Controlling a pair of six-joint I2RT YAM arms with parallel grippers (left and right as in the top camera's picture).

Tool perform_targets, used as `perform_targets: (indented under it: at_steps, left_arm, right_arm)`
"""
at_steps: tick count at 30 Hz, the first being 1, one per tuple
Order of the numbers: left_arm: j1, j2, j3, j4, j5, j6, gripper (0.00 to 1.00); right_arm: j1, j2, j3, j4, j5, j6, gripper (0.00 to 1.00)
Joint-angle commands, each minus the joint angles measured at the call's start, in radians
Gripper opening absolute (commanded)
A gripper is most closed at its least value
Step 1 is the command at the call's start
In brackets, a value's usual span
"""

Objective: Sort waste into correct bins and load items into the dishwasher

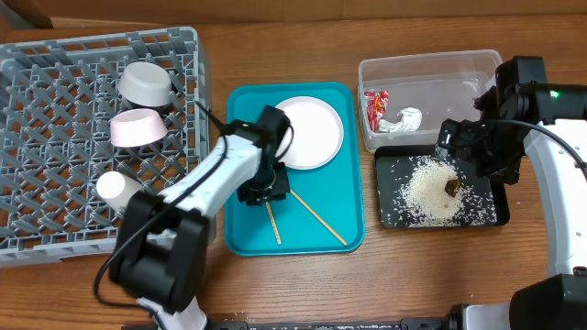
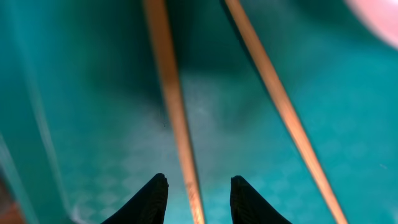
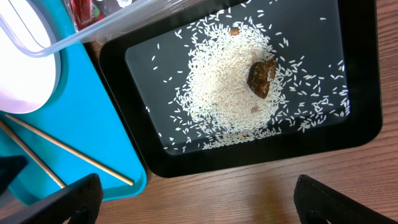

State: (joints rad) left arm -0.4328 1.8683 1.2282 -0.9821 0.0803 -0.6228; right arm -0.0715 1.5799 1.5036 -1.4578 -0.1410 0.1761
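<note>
One grey dish rack (image 1: 46, 165) fills the far left corner of the brown wood-grain table (image 1: 413, 284) and holds three items: one grey-green bowl (image 1: 147, 84), one pink bowl (image 1: 138, 128) and one small white cup (image 1: 115, 188). At the middle of the table, a teal tray (image 1: 248, 225) carries one white plate (image 1: 310, 131) and two chopsticks (image 1: 316, 218), which lie flat toward the tray's near edge. The left hand (image 1: 266, 194) is low over the tray, its fingers parted on either side of one chopstick (image 2: 177, 124) and not gripping it; the other chopstick (image 2: 280, 106) lies just beside.

Toward the right edge, one clear tub (image 1: 459, 64) contains one red wrapper (image 1: 375, 108) and one crumpled white tissue (image 1: 404, 119). Touching its near side, one black tray (image 1: 486, 213) holds a heap of loose rice (image 1: 429, 191) with one brown food bit (image 1: 452, 187) on it. The right hand (image 1: 477, 151) hovers over the black tray, spread wide and empty.
</note>
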Motion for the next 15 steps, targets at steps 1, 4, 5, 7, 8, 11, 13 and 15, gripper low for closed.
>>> perform_targets:
  at_steps: [1,4,5,7,8,11,13,15]
  left_arm:
    - [-0.006,0.065,-0.012,0.015,0.006,-0.005,0.36]
    - [-0.005,0.098,-0.012,0.018,0.006,0.009,0.35]
    - [-0.005,0.106,-0.013,0.016,0.007,0.014,0.35]
    - [-0.005,0.112,-0.015,-0.003,0.006,0.014,0.36]
    - [-0.004,0.112,-0.015,-0.008,0.006,0.016,0.37]
    - [-0.004,0.112,-0.015,-0.003,-0.001,0.018,0.35]
    - [-0.006,0.113,-0.016,0.002,-0.004,0.017,0.32]
    - [-0.006,0.113,-0.016,0.005,-0.009,0.017,0.17]
  right_arm:
    - [-0.003,-0.016,0.023,0.004,0.009,0.003,1.0]
    - [-0.003,-0.016,0.023,0.004,0.009,0.003,1.0]
    - [-0.003,-0.016,0.023,0.004,0.009,0.003,1.0]
    - [-0.003,-0.016,0.023,0.004,0.009,0.003,1.0]
    - [-0.003,-0.016,0.023,0.005,0.009,0.003,1.0]
    - [-0.003,-0.016,0.023,0.005,0.009,0.003,1.0]
    - [-0.003,-0.016,0.023,0.004,0.009,0.003,1.0]
    - [-0.003,-0.016,0.023,0.004,0.009,0.003,1.0]
